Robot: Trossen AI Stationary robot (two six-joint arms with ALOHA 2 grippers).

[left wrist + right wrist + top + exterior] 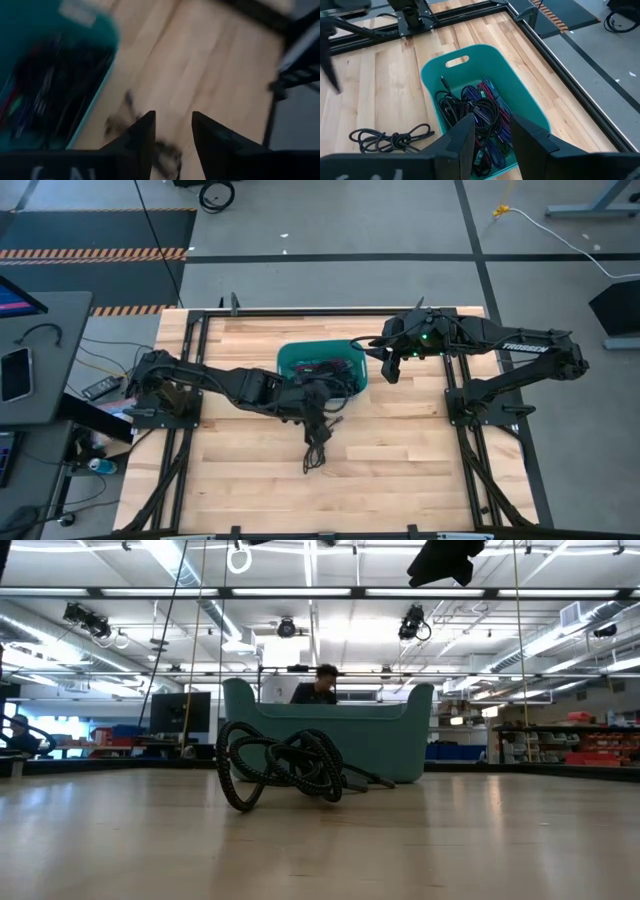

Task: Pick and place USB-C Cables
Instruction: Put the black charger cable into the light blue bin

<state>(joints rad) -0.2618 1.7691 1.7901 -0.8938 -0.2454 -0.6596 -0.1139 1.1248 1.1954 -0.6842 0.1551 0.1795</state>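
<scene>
A black USB-C cable (318,445) lies in a loose coil on the table, just near-side of the teal bin (352,385); the low view shows the coil (280,765) resting on the wood. More cables (480,117), black, blue, purple and magenta, lie tangled inside the bin (530,107). My left gripper (172,135) is open, over the table between the bin's near wall and the black cable (165,156), touching nothing. My right gripper (492,135) is open above the bin's right end, also empty.
The black cable (390,137) on the table lies loosely coiled just near-side of the bin. Dark metal frame rails (190,430) run along both table sides. A person (320,685) sits behind the far edge. Bare wood (400,470) spreads over the near half.
</scene>
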